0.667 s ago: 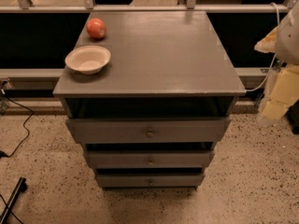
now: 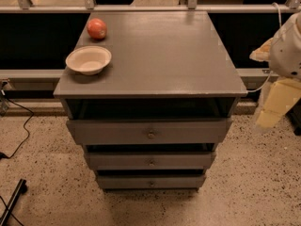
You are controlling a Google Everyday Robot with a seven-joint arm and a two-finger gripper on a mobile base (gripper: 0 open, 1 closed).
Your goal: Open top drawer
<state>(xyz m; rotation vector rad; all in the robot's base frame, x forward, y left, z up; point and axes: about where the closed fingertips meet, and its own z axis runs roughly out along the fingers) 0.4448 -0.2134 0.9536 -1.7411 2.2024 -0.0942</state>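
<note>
The top drawer [image 2: 149, 131] is the widest grey front of the three, just under the cabinet top, with a small round brass knob [image 2: 151, 134] at its middle. A dark gap shows above its front. Two shorter grey drawers sit below it, the middle one [image 2: 150, 160] and the bottom one [image 2: 150, 181]. My gripper [image 2: 275, 108] hangs at the right edge of the view. It is pale yellow under the white arm [image 2: 287, 51], to the right of the cabinet and apart from it, higher than the cabinet top.
On the grey cabinet top [image 2: 160, 55] a white bowl [image 2: 88, 60] stands at the left, with a red apple [image 2: 96, 28] behind it. A railing and dark panels run behind the cabinet. Black cables [image 2: 19, 135] lie on the speckled floor at the left.
</note>
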